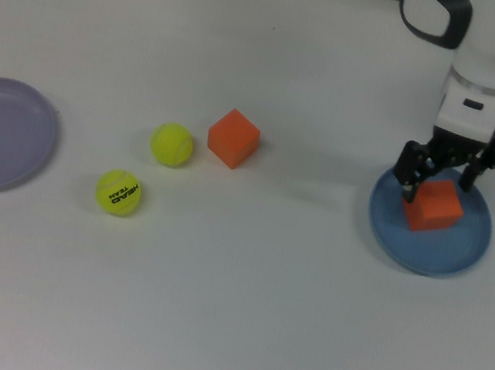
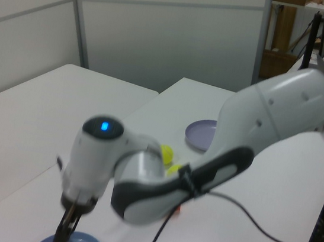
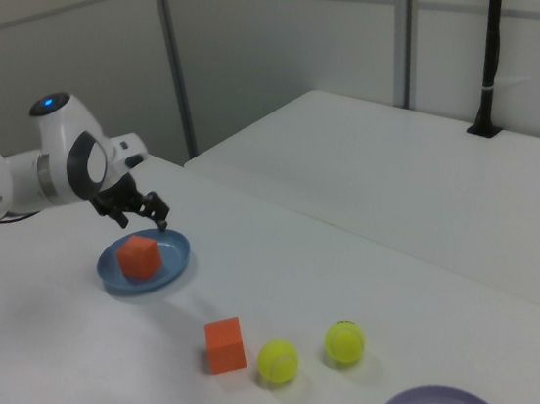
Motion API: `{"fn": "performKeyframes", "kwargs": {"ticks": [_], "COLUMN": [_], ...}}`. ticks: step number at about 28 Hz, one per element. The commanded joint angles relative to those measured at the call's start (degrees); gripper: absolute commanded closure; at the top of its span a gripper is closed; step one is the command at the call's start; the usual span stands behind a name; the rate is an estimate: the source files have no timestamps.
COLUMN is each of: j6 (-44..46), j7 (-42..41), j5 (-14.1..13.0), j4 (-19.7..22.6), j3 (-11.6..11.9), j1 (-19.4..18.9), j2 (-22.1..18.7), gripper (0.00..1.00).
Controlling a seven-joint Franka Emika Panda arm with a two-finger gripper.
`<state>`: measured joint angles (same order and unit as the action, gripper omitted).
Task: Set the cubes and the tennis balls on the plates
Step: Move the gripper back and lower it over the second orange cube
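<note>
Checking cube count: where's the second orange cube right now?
In the top view, the loose orange cube sits on the table near centre, just right of the plain tennis ball, far left of the blue plate.

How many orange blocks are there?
2. One matte orange cube sits on the round blue plate under the robot's hand. The other orange cube is on the white table beside the plain tennis ball.
</note>
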<state>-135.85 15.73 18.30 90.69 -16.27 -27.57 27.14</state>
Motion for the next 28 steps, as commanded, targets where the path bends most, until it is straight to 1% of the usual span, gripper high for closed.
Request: {"fn": "performKeyframes", "kwargs": {"ticks": [1,2,3,5,6,7,11,12,13,16,17,19,21,23,28], "j6": [8.04,9.98,13.56,15.96,16.41,16.59,16.41,16.15,16.06,14.49,12.48,10.53,9.56,9.38,9.29], "j7": [-17.89,-20.97,-26.65,-31.35,-33.2,-36.0,-39.62,-41.2,-42.08,-44.11,-45.16,-46.39,-47.8,-49.47,-52.11], "j5": [-10.54,-12.74,-16.42,-19.08,-19.96,-21.1,-21.46,-21.46,-21.46,-21.46,-21.38,-21.46,-21.37,-21.37,-21.46], "j4": [4.23,4.23,4.4,5.45,6.33,8.25,12.39,14.67,15.82,19.25,21.61,23.73,24.88,25.06,25.06], "j3": [1.06,1.68,3.77,5.89,6.86,8.52,11.78,13.18,13.98,15.91,16.96,18.02,19.08,20.57,22.6], "j1": [4.1,4.36,4.36,4.36,4.36,4.36,4.36,4.45,4.45,4.45,4.45,4.45,4.45,4.45,4.54], "j2": [-7.62,-8.5,-10.33,-12.1,-13.07,-15.08,-18.08,-19.22,-19.84,-21.16,-21.86,-22.48,-22.57,-22.22,-21.43], "gripper": [0.0,0.0,0.0,0.0,0.0,0.0,0.0,0.0,0.0,0.0,0.0,0.0,0.0,0.0,0.0]}}
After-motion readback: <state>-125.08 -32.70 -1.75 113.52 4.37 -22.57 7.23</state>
